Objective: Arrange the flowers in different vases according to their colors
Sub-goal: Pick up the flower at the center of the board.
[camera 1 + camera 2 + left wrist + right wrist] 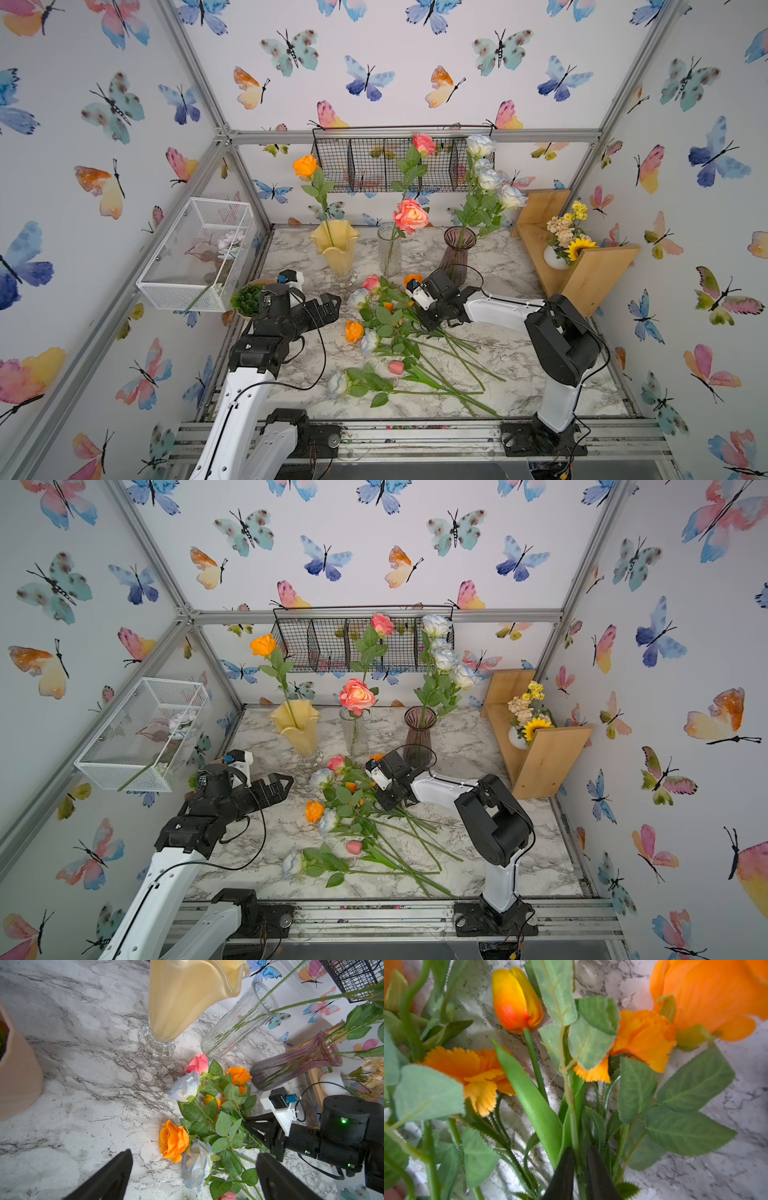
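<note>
Three vases stand at the back: the yellow vase [334, 249] holds an orange rose [305, 166], the clear vase [389, 249] holds pink roses [410, 216], and the purple vase [457, 253] holds white roses [480, 145]. A pile of flowers [390, 324] in all three colours lies mid-table. My right gripper [580, 1149] is down in the pile [428, 322], its jaws closing on a green stem below an orange tulip [517, 1001] and marigolds [643, 1039]. My left gripper [194, 1154] hovers open to the left of the pile [332, 305], above a white rose [197, 1163].
A succulent in a tan pot [247, 299] sits behind my left arm. A white wire basket [195, 253] hangs on the left wall and a black one [374, 166] on the back wall. The wooden shelf [582, 266] at the right carries a sunflower bouquet [567, 232].
</note>
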Available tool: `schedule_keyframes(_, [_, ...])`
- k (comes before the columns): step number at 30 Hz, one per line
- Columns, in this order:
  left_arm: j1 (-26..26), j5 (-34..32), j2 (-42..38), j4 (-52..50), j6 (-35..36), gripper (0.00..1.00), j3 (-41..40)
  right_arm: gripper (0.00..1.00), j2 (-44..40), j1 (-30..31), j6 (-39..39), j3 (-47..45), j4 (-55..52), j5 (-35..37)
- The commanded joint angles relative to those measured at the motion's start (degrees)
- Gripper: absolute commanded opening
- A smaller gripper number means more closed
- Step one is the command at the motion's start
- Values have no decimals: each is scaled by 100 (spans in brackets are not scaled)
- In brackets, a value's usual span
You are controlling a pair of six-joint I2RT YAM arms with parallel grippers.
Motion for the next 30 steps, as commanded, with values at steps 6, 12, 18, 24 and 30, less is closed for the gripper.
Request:
schedule_keyframes(6, [-1,116,-87,31,7,99,-85,6,19,-13,-73,236,-105,108])
schedule_keyframes(12, [-5,125,-84,31,1,99,-85,2,-636,-14,-239,107,-151,124])
schedule_keyframes(18, [-2,219,-103,48,18,99,-76,2,-1246,-9,-444,36,-326,93])
schedule_keyframes(24, [-23,659,-157,128,49,99,57,2,-1953,68,-446,-113,-599,-105])
schedule_keyframes(30, [-511,243,-60,145,-26,99,354,2,-3291,194,-540,-922,-384,-576])
